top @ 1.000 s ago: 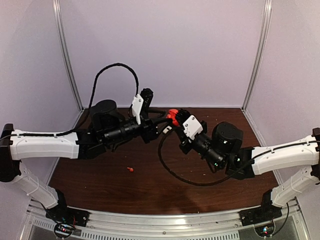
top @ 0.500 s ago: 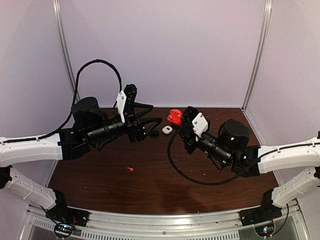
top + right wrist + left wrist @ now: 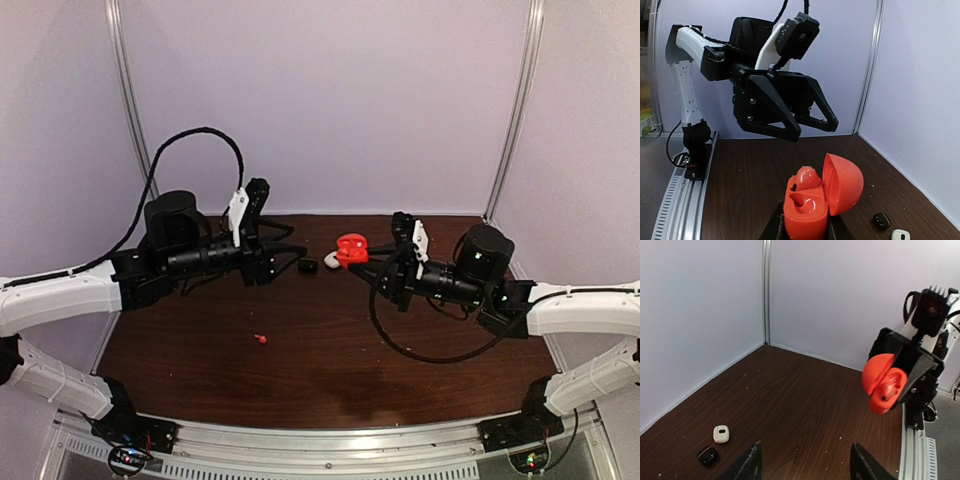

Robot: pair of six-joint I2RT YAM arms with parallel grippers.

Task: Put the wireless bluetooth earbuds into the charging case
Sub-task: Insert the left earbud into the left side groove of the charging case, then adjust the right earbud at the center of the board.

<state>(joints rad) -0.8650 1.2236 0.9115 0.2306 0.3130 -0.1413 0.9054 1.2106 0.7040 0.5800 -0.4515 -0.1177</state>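
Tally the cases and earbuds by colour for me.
Red: 3, the open case in the right end effector, a seated earbud inside it, and a loose earbud on the table.
White: 1, a small white case on the table.
Black: 1, a small black case beside it.
Total: 5

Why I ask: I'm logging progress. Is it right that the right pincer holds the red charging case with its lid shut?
Not quite: the right pincer does hold the red charging case, but its lid stands open, not shut; the right wrist view shows it.
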